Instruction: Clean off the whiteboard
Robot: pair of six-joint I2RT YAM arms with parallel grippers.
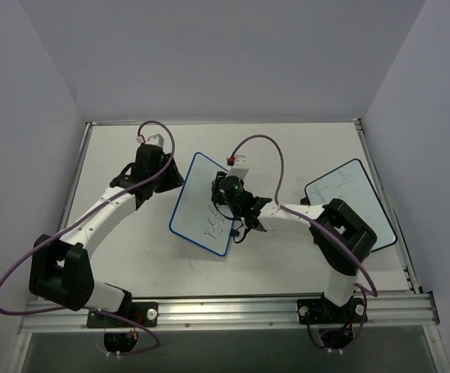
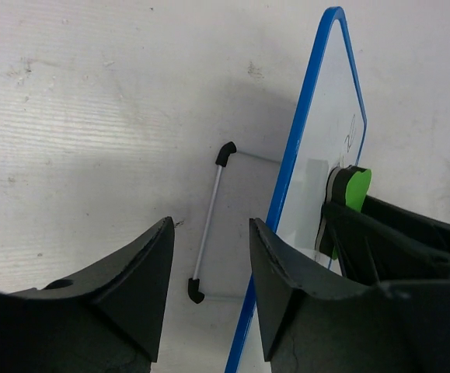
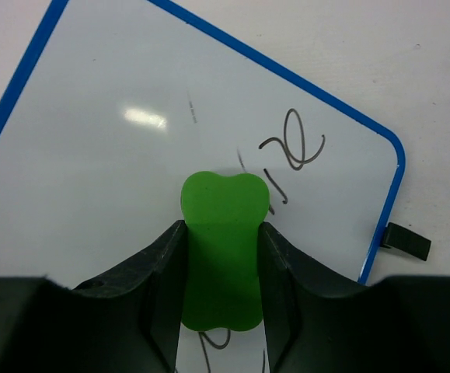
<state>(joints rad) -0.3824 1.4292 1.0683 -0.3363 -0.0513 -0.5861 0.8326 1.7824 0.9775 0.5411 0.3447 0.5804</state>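
Rounded rectangular whiteboard with thin blue frame (image 1: 197, 190) is located mid-table, set diagonally between the two arms. The far part of its face is seen clean. Dark handwriting (image 1: 212, 226) is left on the near end, and in the right wrist view a loop and a few strokes are seen at the corner.

Task is judged partly done at most, with the written near portion yet to be wiped.

Green bone-shaped eraser (image 3: 223, 264) is clamped in the right gripper (image 3: 223, 233), jaws closed on its waist, and is held against the board face right at the writing.

Left gripper (image 2: 209, 225) is placed at the board's left edge, jaws apart, nothing held. A thin silver rod with black end caps (image 2: 215, 198) is seen beyond them; probably the board's stand, but this cannot be confirmed from this angle.

Black-framed white board (image 1: 349, 203) at the right is not involved.
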